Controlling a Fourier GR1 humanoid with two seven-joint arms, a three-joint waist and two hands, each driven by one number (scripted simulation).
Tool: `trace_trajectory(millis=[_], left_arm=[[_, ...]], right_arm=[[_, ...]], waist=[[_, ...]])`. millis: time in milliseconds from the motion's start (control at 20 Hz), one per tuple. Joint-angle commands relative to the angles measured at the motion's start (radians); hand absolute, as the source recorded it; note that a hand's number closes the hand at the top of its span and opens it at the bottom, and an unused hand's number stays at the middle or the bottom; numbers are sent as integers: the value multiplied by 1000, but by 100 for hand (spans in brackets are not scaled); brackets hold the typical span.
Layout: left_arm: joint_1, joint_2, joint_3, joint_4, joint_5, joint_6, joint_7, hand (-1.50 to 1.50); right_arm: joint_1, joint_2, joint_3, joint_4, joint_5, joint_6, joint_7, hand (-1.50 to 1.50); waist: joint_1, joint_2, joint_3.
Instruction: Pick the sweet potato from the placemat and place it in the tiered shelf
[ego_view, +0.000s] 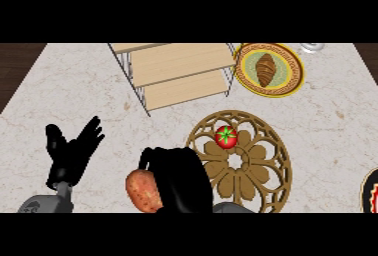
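Sweet potato (143, 191) in right robot hand (179, 180)

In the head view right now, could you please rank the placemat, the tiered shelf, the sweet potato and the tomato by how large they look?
1. Tiered shelf and placemat: alike in spread, so no ranking between them.
2. Sweet potato, held in the right hand, nearer the camera.
3. Tomato.
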Motion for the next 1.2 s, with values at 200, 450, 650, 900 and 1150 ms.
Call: trace_trajectory(millis=[200,450,650,900,1150], left_arm=[[29,25,41,23,20,-31,-2,0],[12,-26,5,-9,-24,38,31,0],[23,-8,29,-13,-4,0,14,0],[49,-7,33,7,-13,-15,-12,0],[22,-36,23,38,-28,-12,-23,0]], right_arm=[[-365,1,-37,-192,-5,-5,309,150],[-555,0,-245,-207,-84,104,398,150],[-662,0,-381,-71,-107,137,330,150],[-775,-18,-561,50,-150,182,283,150],[-895,-37,-683,185,-165,180,238,150]], waist=[[-28,-7,-3],[-38,-8,-3],[-33,-3,-3],[-34,-2,-3],[-37,-1,-3]])
